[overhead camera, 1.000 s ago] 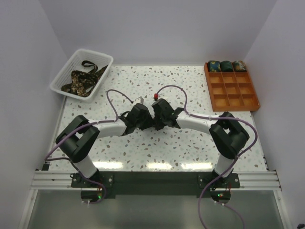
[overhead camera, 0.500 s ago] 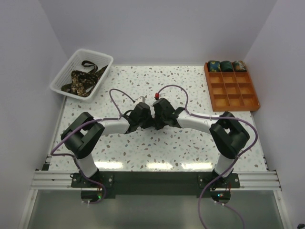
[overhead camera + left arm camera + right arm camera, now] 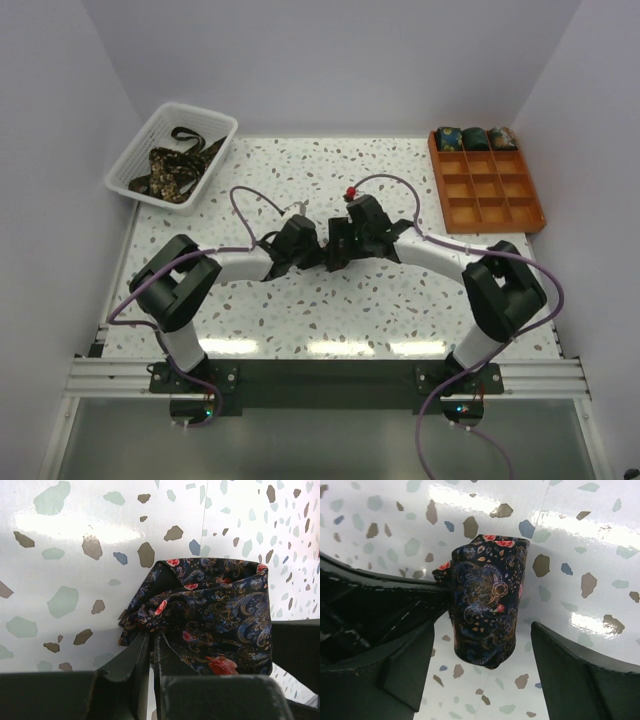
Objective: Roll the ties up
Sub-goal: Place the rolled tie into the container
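Observation:
A dark paisley tie point(image 3: 215, 610) with red flowers is wound into a compact roll just above the speckled table. My left gripper point(image 3: 151, 636) is shut on the roll's left end, its jaws pinching the fabric. In the right wrist view the same tie roll point(image 3: 487, 597) hangs between the wide-apart fingers of my right gripper point(image 3: 482, 630), which is open and touches nothing. From above, the left gripper point(image 3: 312, 250) and right gripper point(image 3: 336, 246) meet nose to nose at the table's middle, and they hide the roll.
A white mesh basket point(image 3: 190, 108) at the back left holds several loose ties point(image 3: 170, 168). An orange gridded tray point(image 3: 490, 198) at the back right has three rolled ties point(image 3: 475, 138) in its far row. Cables arch over both wrists.
My right gripper has opened off the roll and its wrist has drawn back to the right. The left gripper has closed on the roll's end.

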{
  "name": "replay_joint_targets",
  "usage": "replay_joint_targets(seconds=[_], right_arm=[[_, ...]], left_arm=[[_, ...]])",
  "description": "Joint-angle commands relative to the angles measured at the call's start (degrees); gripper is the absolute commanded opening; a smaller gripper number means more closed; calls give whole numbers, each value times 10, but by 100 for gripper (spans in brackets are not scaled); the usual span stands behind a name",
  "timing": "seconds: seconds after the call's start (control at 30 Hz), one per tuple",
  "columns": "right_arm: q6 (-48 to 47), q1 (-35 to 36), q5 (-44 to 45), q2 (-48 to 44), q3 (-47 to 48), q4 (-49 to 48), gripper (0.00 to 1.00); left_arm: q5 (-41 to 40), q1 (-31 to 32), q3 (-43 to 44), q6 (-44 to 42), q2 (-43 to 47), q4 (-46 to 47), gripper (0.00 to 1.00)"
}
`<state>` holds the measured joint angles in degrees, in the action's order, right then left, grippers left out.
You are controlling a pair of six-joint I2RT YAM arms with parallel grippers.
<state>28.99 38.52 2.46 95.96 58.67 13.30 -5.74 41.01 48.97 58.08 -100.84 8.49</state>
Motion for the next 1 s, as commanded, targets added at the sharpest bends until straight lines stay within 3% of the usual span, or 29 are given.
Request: replay_joint_targets(seconds=[0.0,0.43,0.97], right_arm=[[12,-18,-71,-37,-9,-27,82],[84,-74,-176,-25,-85,-180,86],[121,-76,-187,3,-72,-193,87]], left_arm=[[-16,-1,-13,-3,-20,-6,0],[19,-19,-69,19,-16,32,0],[46,-28,-132,37,-19,93,0]])
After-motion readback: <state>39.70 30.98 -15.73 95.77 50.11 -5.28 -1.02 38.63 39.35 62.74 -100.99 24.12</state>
